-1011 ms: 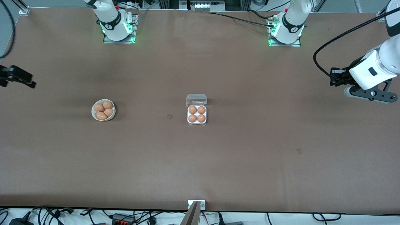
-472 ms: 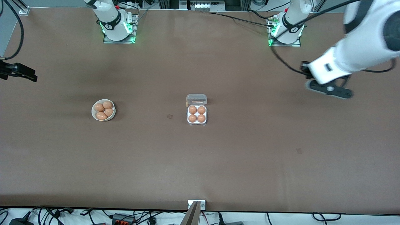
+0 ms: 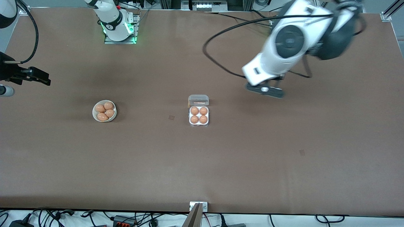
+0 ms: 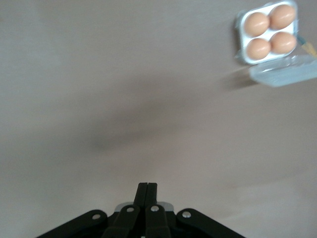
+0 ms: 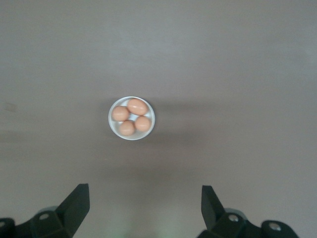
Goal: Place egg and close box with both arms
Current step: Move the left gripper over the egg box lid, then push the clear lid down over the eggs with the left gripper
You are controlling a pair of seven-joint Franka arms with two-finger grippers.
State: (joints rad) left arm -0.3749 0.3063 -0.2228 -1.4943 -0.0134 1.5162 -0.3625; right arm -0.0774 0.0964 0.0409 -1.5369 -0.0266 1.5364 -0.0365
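Both grippers are empty as I read the scene. The left gripper (image 3: 264,90) has its fingers pressed together with nothing between them. It hangs over bare table in the upper middle of the front view, near the box (image 3: 199,125) but apart from it, on the side of the left arm's end. The right gripper (image 3: 39,79) is spread wide at the frame's edge at the right arm's end of the table, well apart from everything. Its wrist view looks down on the bowl (image 5: 113,125).

The box sits at the centre of the front view. Its clear lid (image 3: 198,100) is open along the edge farther from the camera.

My worries from here:
- The box looks light. If the left gripper pushes the lid with nothing bracing the tray, I expect the whole box to slide instead of closing.
- The right gripper is too far off to steady it.
- A lid pressed down crooked or hard could crack an egg that sits high.
- If the right gripper fetches another egg from the bowl, no cell is free for it.

Counted:
- one box, with four eggs (image 3: 194,110), one in each cell
- one bowl, with four more eggs (image 3: 100,108)
- eight eggs in all
- two grippers
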